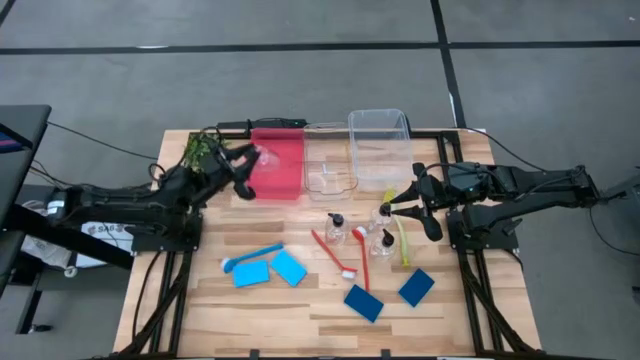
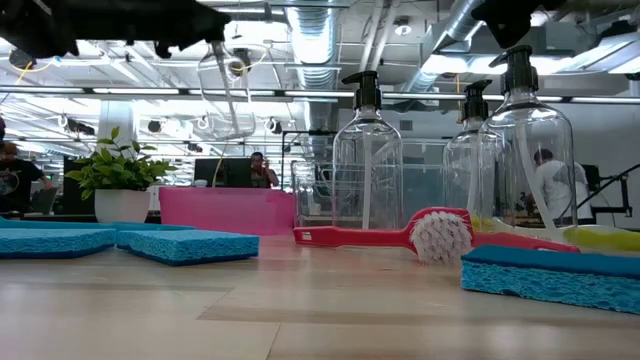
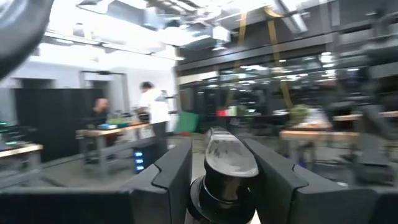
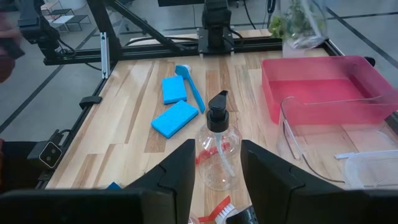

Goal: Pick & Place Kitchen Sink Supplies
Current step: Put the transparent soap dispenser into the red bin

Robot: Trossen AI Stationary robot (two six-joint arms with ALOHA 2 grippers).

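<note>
My left gripper (image 1: 245, 168) is shut on a small clear pump bottle (image 1: 262, 158), held up over the pink bin (image 1: 278, 170). My right gripper (image 1: 405, 203) is open, hovering just right of and above a cluster of three clear bottles (image 1: 384, 213) standing upright on the table. In the right wrist view one bottle (image 4: 217, 149) stands ahead between the finger lines, untouched. Two red brushes (image 1: 340, 255), a yellow-green brush (image 1: 401, 238), a blue brush (image 1: 250, 258), light-blue sponges (image 1: 289, 267) and dark-blue sponges (image 1: 363, 302) lie flat on the table. My left gripper pinches the bottle between its two fingers at the black top end (image 3: 221, 198). The clear body (image 3: 230, 155) hangs down below the fingers. The bottle (image 2: 225, 95) is lifted clear of the table, above the pink bin.
Two clear bins (image 1: 380, 148) stand right of the pink bin at the far edge, and a leafy plant (image 1: 200, 150) sits by my left arm. Bare wood lies along the near edge (image 1: 300, 325). People and workbenches show in the room beyond.
</note>
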